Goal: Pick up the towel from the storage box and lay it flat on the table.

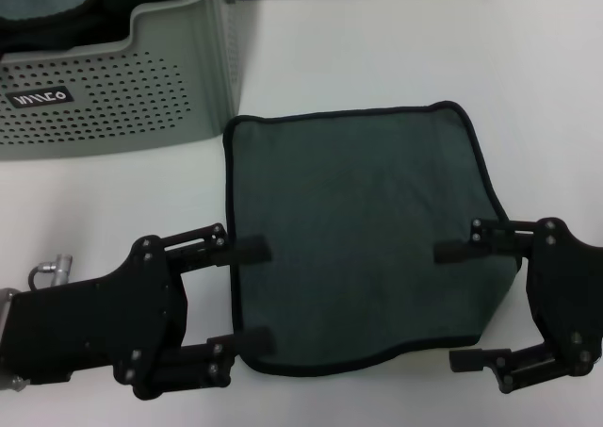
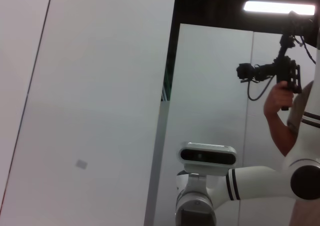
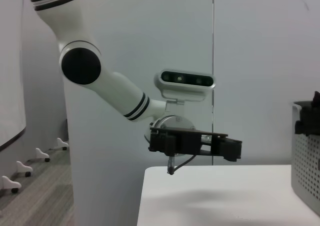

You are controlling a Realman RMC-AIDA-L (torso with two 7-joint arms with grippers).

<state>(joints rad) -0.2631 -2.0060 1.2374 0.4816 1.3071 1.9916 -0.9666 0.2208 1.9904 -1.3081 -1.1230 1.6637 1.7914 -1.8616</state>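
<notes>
Both claws are spread and pinching nothing: the left claw (image 1: 247, 295) hangs at the towel's left edge, the right claw (image 1: 458, 304) at its right edge, fingertips just over the hem. Between them the towel (image 1: 363, 229) lies dark face up on the table (image 1: 396, 50), nearly flat, one near corner a little skewed. It looks soft, light and limp, so I'd take it by the hemmed corners. Beside its far left corner stands the storage box (image 1: 113, 97), with more dark cloth (image 1: 47, 12) showing inside.
</notes>
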